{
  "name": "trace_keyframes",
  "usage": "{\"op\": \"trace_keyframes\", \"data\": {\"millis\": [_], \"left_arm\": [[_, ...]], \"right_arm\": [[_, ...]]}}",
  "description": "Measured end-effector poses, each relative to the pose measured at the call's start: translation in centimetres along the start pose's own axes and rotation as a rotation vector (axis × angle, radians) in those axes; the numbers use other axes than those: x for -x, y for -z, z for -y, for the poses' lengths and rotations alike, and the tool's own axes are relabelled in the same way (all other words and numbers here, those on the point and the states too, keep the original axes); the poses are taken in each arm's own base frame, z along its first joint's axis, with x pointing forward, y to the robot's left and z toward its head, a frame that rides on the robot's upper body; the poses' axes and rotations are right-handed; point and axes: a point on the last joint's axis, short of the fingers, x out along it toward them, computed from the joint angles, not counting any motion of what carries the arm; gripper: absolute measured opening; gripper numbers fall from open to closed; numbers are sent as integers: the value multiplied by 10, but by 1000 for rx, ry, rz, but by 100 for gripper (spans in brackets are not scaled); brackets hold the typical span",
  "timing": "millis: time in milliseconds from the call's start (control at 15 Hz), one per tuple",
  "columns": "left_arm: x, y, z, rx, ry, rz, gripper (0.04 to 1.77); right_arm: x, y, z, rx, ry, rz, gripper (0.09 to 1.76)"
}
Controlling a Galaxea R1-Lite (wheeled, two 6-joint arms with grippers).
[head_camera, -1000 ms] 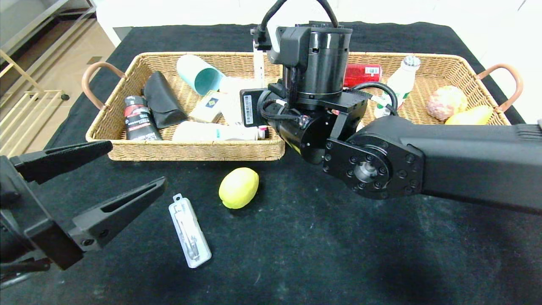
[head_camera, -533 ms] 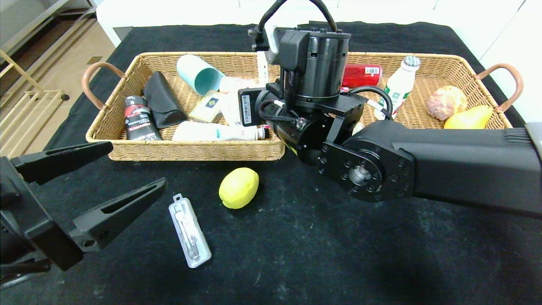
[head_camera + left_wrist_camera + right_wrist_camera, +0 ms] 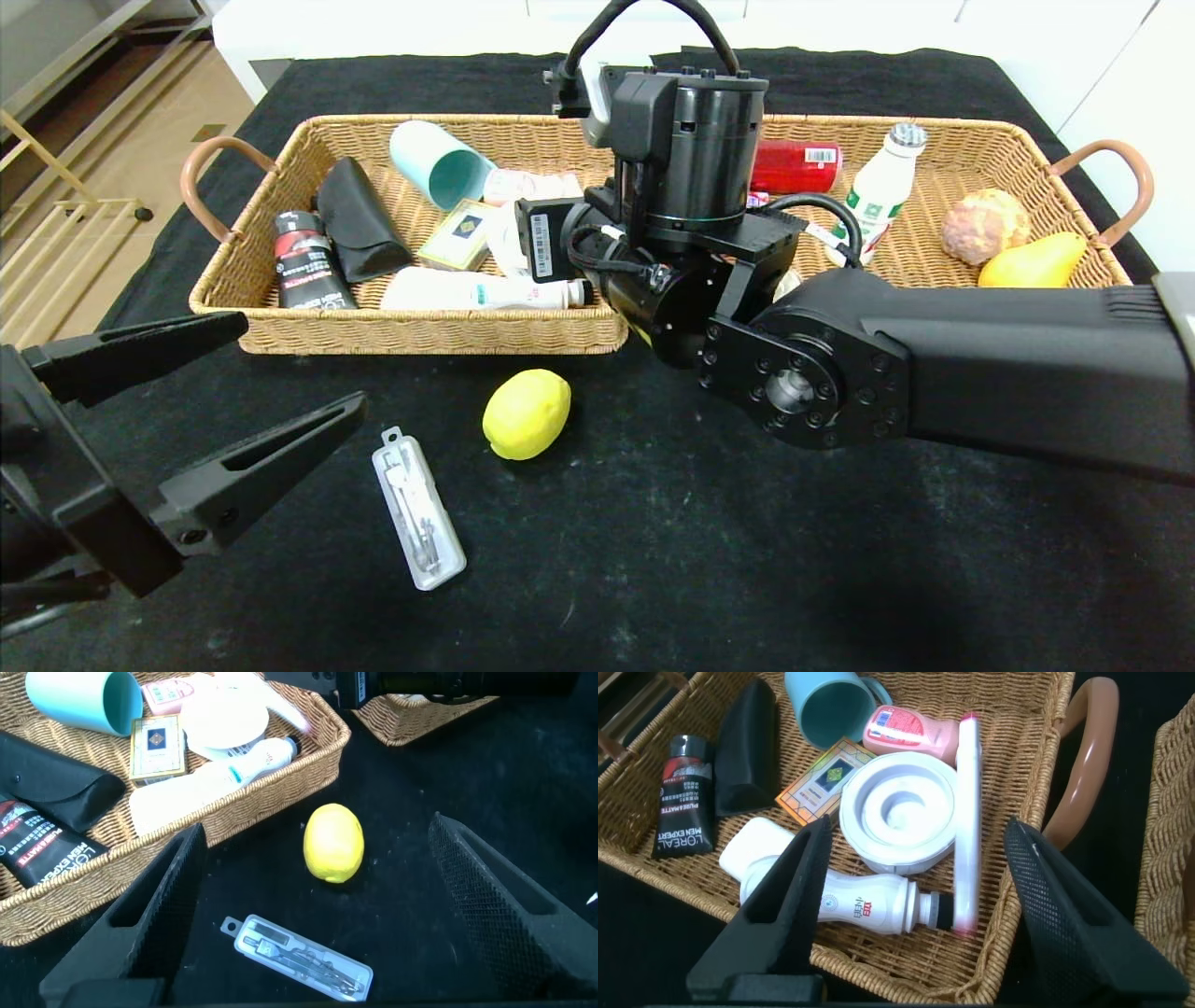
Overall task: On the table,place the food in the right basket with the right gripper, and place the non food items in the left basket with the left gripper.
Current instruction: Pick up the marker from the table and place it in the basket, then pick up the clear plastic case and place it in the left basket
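We see the left hand (image 3: 271,387) well above the near-left of the counter (image 3: 709,560), its two dark fingers spread wide and holding nothing. In the left wrist view, the lemon (image 3: 334,841) and the clear plastic case (image 3: 301,959) both lie on the black cloth between those fingers' lines, the case nearer the wrist and the lemon beyond it, near the front wall of the left basket (image 3: 271,770).

In the head view, the lemon (image 3: 526,413) rests on the counter just in front of the left basket (image 3: 420,331), and the clear plastic case (image 3: 417,508) lies well to its near-left, apart from it.

The right arm reaches across from the right, with its wrist above the gap between the two baskets. In the right wrist view, the right hand (image 3: 920,910) stands wide and empty over the right end of the left basket (image 3: 1022,784). Below it we see a white round lid (image 3: 898,810), a white bottle (image 3: 850,896) on its side, a teal cup (image 3: 827,705), a black pouch (image 3: 747,747) and a dark tube (image 3: 684,793).

The right basket (image 3: 943,126) holds a red can (image 3: 795,165), a white drink bottle (image 3: 879,187), a bread roll (image 3: 985,224) and a yellow pear (image 3: 1032,259).
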Motion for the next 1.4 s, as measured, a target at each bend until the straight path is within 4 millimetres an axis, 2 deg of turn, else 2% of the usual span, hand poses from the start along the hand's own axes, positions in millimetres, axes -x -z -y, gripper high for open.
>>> {"op": "trace_keyframes", "data": {"millis": [400,667,1067,1400], "left_arm": [[0,0,0,0,1,-1,172],[0,1,0,0,2,-4,172],[-1,2,0,1,-1,-11,172],[-2,3,0,3,-4,-18,172]], "right_arm": [[2,-2,-2,-1,-6,1,155],[11,-6,-1,5,-12,-12,161],[52,-13,4,38,-51,-85,166],[96,-12,23,80,-159,-175,168]]}}
